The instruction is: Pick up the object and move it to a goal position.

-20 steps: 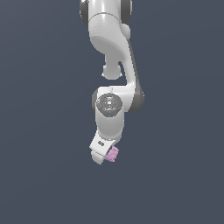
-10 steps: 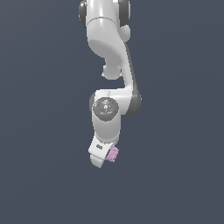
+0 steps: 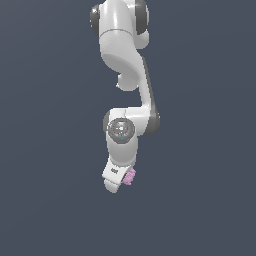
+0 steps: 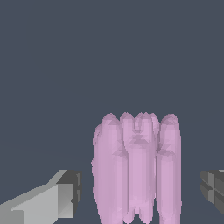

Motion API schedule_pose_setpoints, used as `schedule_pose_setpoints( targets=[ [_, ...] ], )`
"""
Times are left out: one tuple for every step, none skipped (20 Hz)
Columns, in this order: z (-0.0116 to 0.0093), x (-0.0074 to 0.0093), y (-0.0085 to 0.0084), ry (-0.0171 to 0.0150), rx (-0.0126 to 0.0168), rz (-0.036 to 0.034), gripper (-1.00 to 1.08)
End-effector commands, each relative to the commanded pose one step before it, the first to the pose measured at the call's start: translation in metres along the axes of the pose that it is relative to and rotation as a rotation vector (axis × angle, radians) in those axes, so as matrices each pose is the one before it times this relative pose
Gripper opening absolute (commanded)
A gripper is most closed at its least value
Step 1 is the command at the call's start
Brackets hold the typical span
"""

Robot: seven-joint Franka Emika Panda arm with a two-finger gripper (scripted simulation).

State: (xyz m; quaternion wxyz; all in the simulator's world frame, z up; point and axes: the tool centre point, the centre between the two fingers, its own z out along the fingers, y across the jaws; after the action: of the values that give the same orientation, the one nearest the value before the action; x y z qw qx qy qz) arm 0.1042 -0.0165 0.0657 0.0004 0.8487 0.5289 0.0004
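Observation:
The object (image 4: 138, 170) is a pale pink ridged blob with several finger-like prongs standing side by side. In the wrist view it sits between my two fingertips, the light grey one (image 4: 61, 197) and the dark one (image 4: 213, 184). A narrow gap of background shows on each side, so neither fingertip touches it. My gripper (image 4: 141, 186) is open around it. In the exterior view the object (image 3: 130, 177) shows as a small pink patch beside the white hand, at the gripper (image 3: 120, 184). The fingers themselves are hidden there.
The white arm (image 3: 122, 60) hangs down from the top of the exterior view, its round wrist joint (image 3: 120, 129) just above the hand. Behind everything is a uniform dark grey-blue background; no table, edge or other object shows.
The arm's wrist joint has sunk a little lower over the last second. The hand and the pink object stay at nearly the same spot.

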Motion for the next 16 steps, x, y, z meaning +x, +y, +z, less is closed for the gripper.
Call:
schedule_pose_setpoints(
  targets=[
    [0.01504, -0.00022, -0.00099, -0.00053, 0.00123, -0.00165, 1.00],
    [0.00441, -0.00031, 0.00003, 0.00000, 0.00000, 0.00000, 1.00],
    [0.00341, 0.00024, -0.00013, 0.00003, -0.00005, -0.00069, 1.00],
    [0.00248, -0.00010, 0.00014, 0.00000, 0.00000, 0.00000, 1.00],
    [0.00152, 0.00002, 0.00021, 0.00000, 0.00000, 0.00000, 1.00],
    [0.00056, 0.00014, 0.00029, 0.00000, 0.00000, 0.00000, 1.00],
    [-0.00041, 0.00026, 0.00037, 0.00000, 0.00000, 0.00000, 1.00],
    [-0.00087, 0.00025, 0.00031, 0.00000, 0.00000, 0.00000, 1.00],
    [-0.00034, 0.00008, 0.00010, 0.00000, 0.00000, 0.00000, 1.00],
    [0.00000, 0.00000, 0.00000, 0.00000, 0.00000, 0.00000, -1.00],
    [0.00000, 0.00000, 0.00000, 0.00000, 0.00000, 0.00000, -1.00],
    [0.00000, 0.00000, 0.00000, 0.00000, 0.00000, 0.00000, -1.00],
    [0.00000, 0.00000, 0.00000, 0.00000, 0.00000, 0.00000, -1.00],
    [0.00000, 0.00000, 0.00000, 0.00000, 0.00000, 0.00000, -1.00],
    [0.00000, 0.00000, 0.00000, 0.00000, 0.00000, 0.00000, -1.00],
    [0.00000, 0.00000, 0.00000, 0.00000, 0.00000, 0.00000, -1.00]
  ],
)
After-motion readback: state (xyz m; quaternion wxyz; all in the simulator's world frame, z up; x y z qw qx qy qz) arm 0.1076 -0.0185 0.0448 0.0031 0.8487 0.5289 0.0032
